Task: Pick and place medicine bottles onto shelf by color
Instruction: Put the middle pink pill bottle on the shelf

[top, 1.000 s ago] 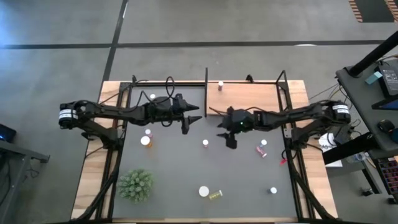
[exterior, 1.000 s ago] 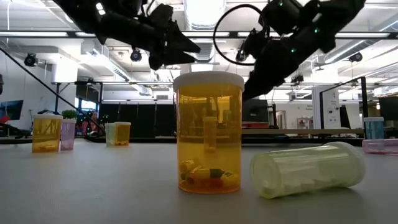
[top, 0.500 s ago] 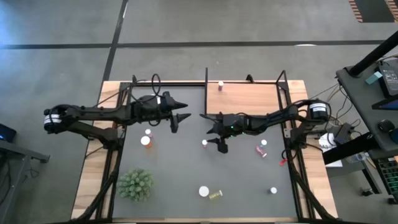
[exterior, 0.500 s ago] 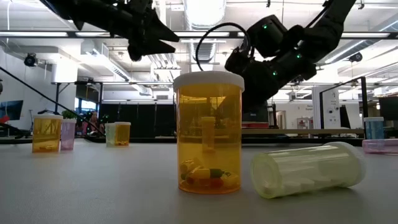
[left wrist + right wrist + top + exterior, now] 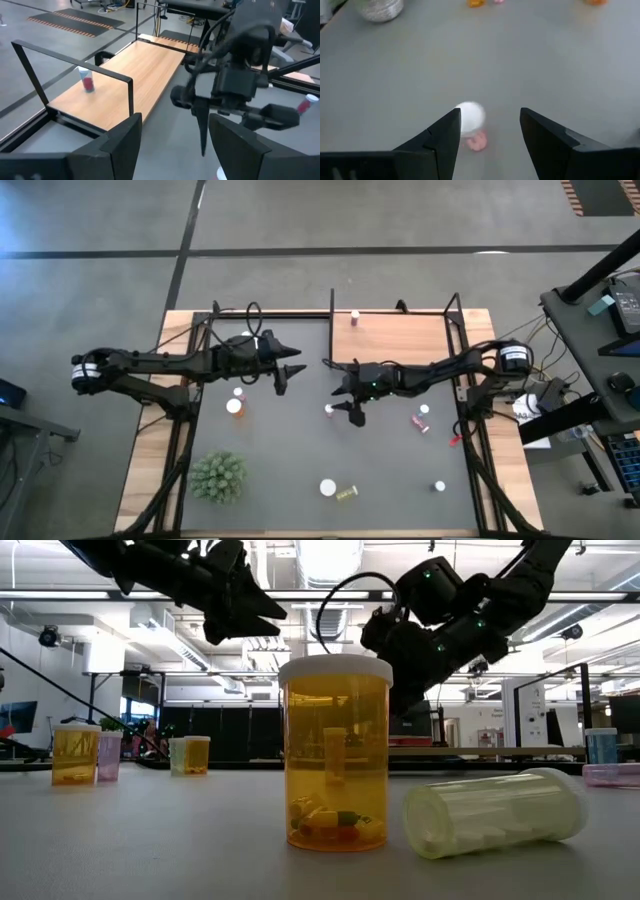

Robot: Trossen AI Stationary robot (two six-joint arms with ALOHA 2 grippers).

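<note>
Both end effectors hang parted and empty: the right end effector (image 5: 341,406) over a pink bottle (image 5: 470,120), the left end effector (image 5: 290,374) idle.

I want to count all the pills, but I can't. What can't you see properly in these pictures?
- High view: the bottles, like the one by the plant, are too small to show pills.
- Low view: the orange bottle hides the table behind it; both arms are cut off at the top edge.
- Right wrist view: the pink bottle is blurred between the open right tool tips.
</note>
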